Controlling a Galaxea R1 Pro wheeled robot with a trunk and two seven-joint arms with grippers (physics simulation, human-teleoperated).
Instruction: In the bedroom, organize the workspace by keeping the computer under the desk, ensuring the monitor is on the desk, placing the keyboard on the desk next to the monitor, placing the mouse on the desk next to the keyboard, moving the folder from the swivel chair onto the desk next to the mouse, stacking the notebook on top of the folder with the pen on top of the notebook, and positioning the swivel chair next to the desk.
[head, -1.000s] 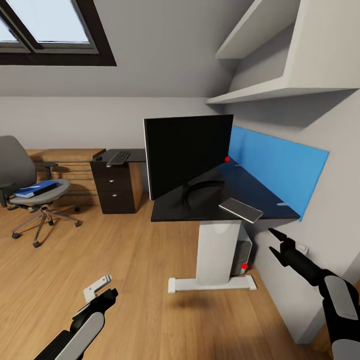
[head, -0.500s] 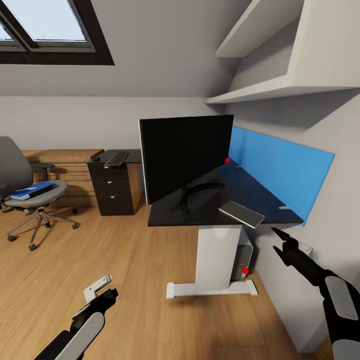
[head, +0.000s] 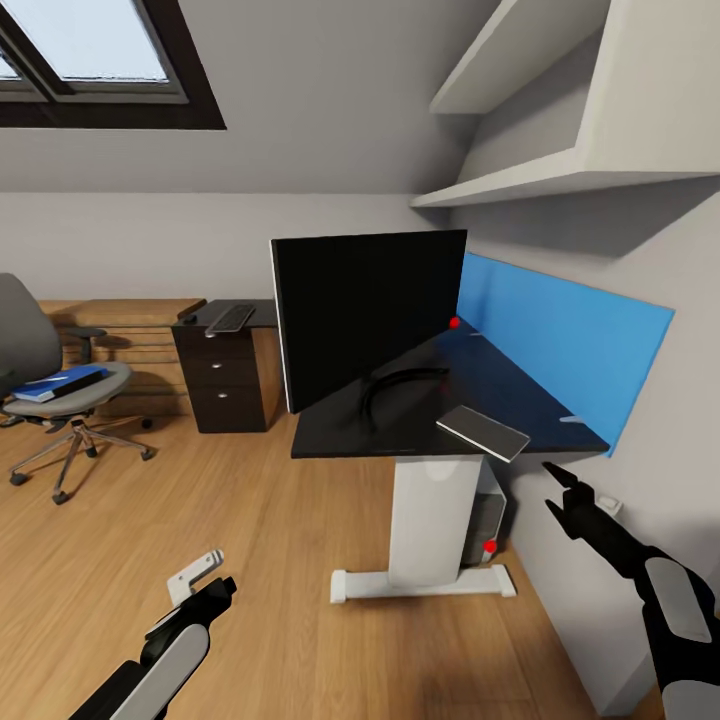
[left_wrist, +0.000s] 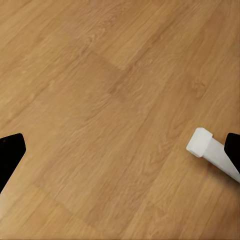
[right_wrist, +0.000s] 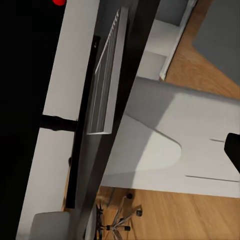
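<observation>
R end effector (head: 556, 490) was spread, empty, near notebook (head: 482, 431) overhanging counter (head: 340, 432) edge; L end effector (head: 205, 578) state unclear.

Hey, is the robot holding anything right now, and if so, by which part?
Nothing is held. The right gripper hangs open near the desk edge, short of the notebook; the left gripper is open and empty above the floor.

Near things in the head view have spread outward, so the camera has been moved slightly closer to the desk. The right gripper (head: 560, 492) has been lowered a little, below the desk (head: 400, 425) edge's near right corner.
</observation>
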